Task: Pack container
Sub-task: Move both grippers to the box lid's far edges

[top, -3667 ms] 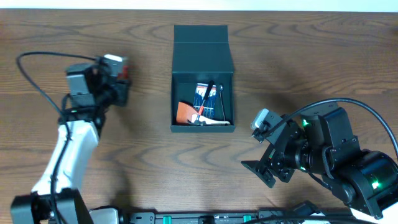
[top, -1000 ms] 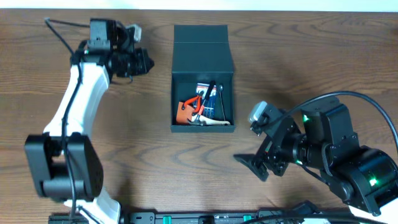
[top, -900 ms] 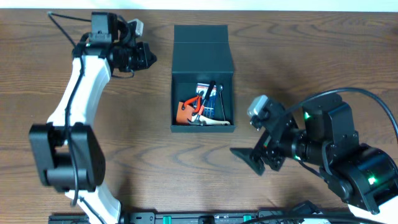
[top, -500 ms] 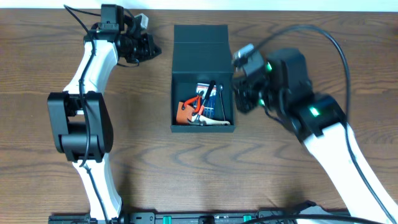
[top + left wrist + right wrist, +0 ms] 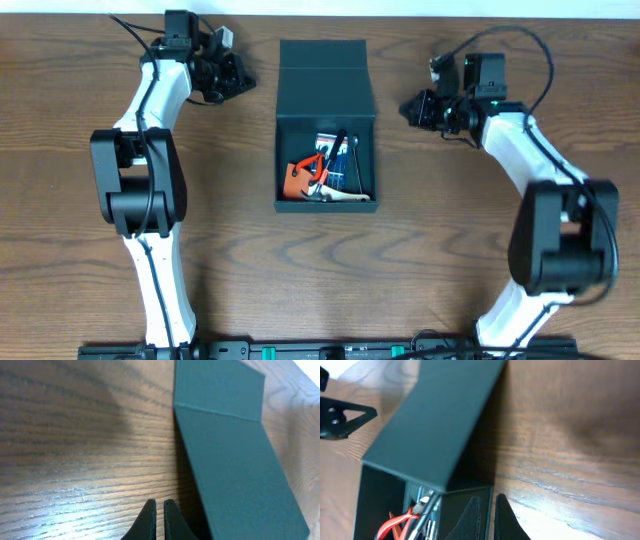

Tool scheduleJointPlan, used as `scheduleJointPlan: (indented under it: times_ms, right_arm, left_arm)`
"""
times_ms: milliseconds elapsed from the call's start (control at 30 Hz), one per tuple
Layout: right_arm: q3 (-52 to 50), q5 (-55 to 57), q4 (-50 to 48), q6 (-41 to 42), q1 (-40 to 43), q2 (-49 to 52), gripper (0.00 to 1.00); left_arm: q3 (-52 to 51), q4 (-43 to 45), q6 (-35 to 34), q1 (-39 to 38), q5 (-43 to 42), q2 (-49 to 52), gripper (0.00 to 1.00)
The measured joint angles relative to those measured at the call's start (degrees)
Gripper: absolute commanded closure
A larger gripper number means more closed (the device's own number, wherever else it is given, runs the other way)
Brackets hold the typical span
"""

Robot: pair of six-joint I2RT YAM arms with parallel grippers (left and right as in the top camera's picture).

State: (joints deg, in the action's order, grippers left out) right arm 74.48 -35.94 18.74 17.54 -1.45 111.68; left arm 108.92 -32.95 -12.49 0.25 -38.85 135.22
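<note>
Left hand point(image 5: 236, 80), pressed together and empty, was at ten o'clock of the open container point(image 5: 325, 85) mid-surface point(image 5: 200, 250); right hand point(image 5: 410, 108), likewise closed and empty, at three o'clock. Tools point(image 5: 325, 170) lay inside.

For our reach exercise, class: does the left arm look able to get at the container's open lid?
Probably yes: the left gripper sits beside the lid, with only bare table between them, and nothing lies on the lid.
</note>
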Motion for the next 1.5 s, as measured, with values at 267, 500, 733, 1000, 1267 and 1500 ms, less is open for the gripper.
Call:
scheduleJointPlan:
  times_ms: [267, 500, 733, 1000, 1267, 1500]
  right_arm:
    - [-0.07, -4.04, -6.27, 4.07, -0.24, 6.08, 0.99]
    - [-0.04, -4.85, -12.39, 8.07, -1.38, 8.81, 0.99]
    - [-0.07, -5.25, -16.22, 11.23, -2.34, 11.67, 0.99]
    - [-0.07, -5.55, -20.63, 13.57, -3.3, 11.76, 0.99]
    - [-0.11, -6.56, -25.51, 16.92, -3.76, 15.63, 0.99]
    - [-0.2, -9.62, -31.43, 18.1, -4.09, 16.02, 0.99]
  left_arm:
    - [0.0, -1.66, -0.39, -0.42, -0.24, 0.11, 0.94]
    - [0.0, -1.79, -0.66, -2.75, -0.52, 0.24, 0.94]
    - [0.0, -1.84, -0.66, -4.66, -0.85, 1.11, 0.94]
    - [0.0, -1.84, -0.72, -4.68, -0.85, 2.84, 0.95]
    - [0.0, -0.98, -0.81, -4.98, -1.16, 3.17, 0.94]
    - [0.0, 2.8, -0.83, -5.14, -4.81, 3.21, 0.94]
